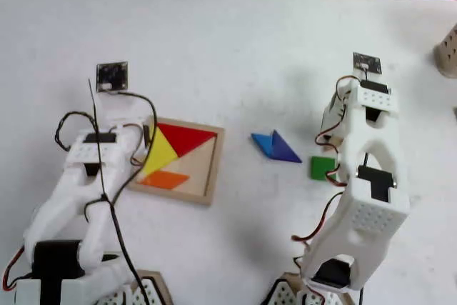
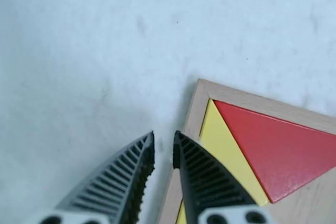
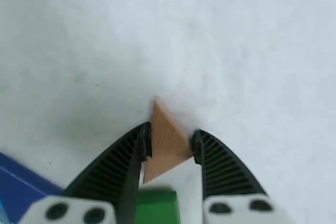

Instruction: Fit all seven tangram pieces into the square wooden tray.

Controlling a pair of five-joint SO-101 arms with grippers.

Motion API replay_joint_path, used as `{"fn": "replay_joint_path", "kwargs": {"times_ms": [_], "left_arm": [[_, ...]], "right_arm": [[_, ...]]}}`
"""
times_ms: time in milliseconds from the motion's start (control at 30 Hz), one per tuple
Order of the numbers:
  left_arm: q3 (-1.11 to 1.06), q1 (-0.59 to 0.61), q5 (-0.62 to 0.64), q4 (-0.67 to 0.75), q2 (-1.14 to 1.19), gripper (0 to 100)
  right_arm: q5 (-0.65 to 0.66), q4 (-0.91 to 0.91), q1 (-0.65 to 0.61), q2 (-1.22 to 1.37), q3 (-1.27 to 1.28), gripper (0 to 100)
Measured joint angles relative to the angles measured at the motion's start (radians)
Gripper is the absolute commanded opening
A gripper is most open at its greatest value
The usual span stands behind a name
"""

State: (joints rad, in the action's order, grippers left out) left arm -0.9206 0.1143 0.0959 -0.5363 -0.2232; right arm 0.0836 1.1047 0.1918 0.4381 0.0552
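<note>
The right tool (image 3: pixel 170 132) is clenched on a tan triangle (image 3: pixel 167 150), just beside the green square (image 1: pixel 323 168) on the white worktop (image 1: pixel 235 48). Two blue pieces (image 1: pixel 275 146) lie touching each other between that square and the wooden tray (image 1: pixel 214 166). The tray holds a red triangle (image 1: pixel 187 137), a yellow triangle (image 1: pixel 158 153) and an orange piece (image 1: pixel 164 179). The left tool (image 2: pixel 164 136), all but clenched and empty, hangs over the tray's corner.
</note>
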Motion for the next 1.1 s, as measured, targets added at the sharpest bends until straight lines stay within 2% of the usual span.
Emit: {"fn": "replay_joint_path", "kwargs": {"times_ms": [500,767,900,967,1100], "left_arm": [[0.0,0.0,0.0,0.0,0.0,8],[0.0,0.0,0.0,0.0,0.0,8],[0.0,0.0,0.0,0.0,0.0,8],[0.0,0.0,0.0,0.0,0.0,8],[0.0,0.0,0.0,0.0,0.0,8]], "right_arm": [[0.0,0.058,-0.011,-0.078,0.002,2.8],[0.0,0.101,-0.121,-0.087,0.002,3.0],[0.0,0.109,-0.129,-0.114,0.003,3.5],[-0.021,0.143,-0.124,-0.157,0.003,8.3],[-0.183,0.229,-0.127,-0.239,0.008,22.7]]}}
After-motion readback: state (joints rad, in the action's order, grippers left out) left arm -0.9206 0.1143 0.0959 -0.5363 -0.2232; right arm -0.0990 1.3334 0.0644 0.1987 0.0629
